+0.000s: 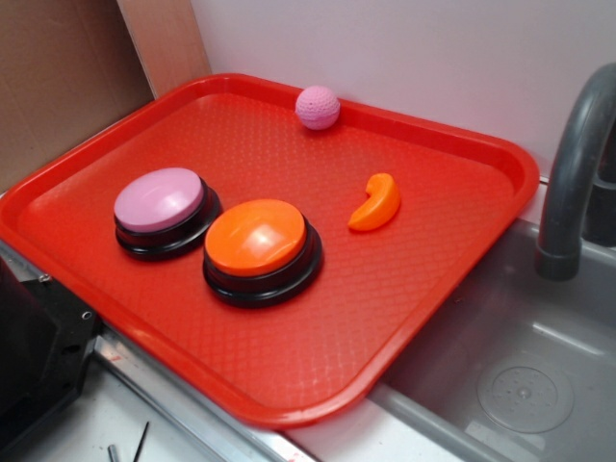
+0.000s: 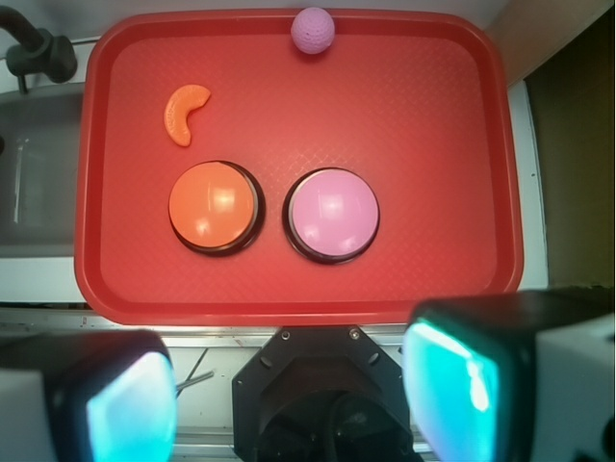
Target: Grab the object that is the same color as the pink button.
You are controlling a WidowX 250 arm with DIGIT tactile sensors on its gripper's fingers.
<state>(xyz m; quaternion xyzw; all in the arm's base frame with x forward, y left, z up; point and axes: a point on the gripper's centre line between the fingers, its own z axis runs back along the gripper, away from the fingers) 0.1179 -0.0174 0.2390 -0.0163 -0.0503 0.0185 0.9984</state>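
Gaping wide, empty: hand [image 2: 294, 395], fingers cropped | pink ball [image 2: 313, 30] at tray [image 2: 500, 192] rim

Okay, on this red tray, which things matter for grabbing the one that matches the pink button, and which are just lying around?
Part of the job:
- pink ball, at the tray's far rim
- pink button, the colour reference
- gripper, open, off the near edge

Just lying about:
- orange button
- orange crescent piece
- red tray
- sink
- faucet
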